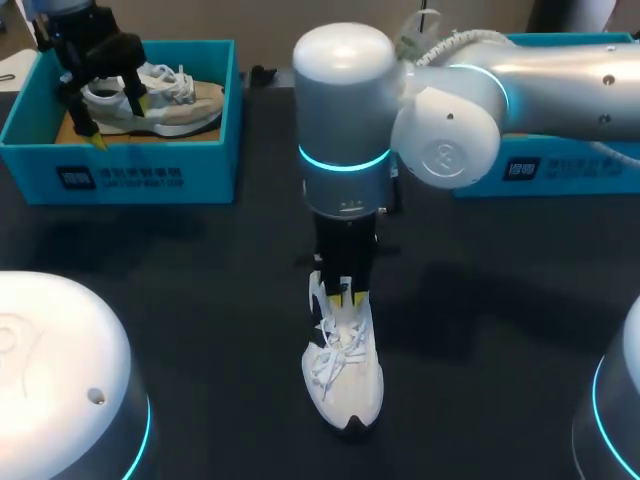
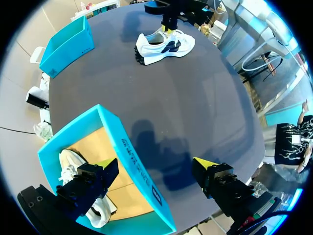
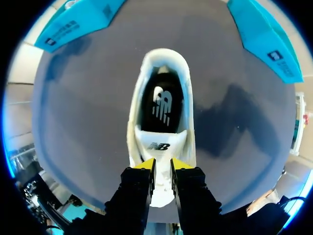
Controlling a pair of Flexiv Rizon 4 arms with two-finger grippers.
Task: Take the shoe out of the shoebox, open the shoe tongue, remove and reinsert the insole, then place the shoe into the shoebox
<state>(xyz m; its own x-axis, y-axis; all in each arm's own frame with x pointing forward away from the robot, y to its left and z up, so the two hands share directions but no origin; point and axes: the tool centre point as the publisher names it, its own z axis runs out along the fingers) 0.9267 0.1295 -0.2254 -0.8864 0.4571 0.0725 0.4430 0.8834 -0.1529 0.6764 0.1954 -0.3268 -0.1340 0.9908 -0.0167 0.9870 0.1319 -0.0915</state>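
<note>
A white shoe (image 1: 345,370) lies on the dark table at mid-front, toe toward the front edge; it also shows in the left wrist view (image 2: 164,46). My right gripper (image 1: 343,292) stands over its opening. In the right wrist view the gripper (image 3: 162,164) is shut on the shoe tongue (image 3: 159,146), and the dark insole (image 3: 161,105) shows inside the shoe (image 3: 134,117). My left gripper (image 1: 114,118) hangs open above the teal shoebox (image 1: 120,170) at back left, straddling the box's wall (image 2: 132,161) with nothing between its fingers (image 2: 155,164).
A second pale shoe (image 1: 175,100) lies in the back-left shoebox, also seen beside my left fingers (image 2: 73,164). Another teal box (image 1: 560,165) stands at back right (image 2: 66,46). Both boxes (image 3: 78,22) (image 3: 264,34) lie ahead of the right gripper.
</note>
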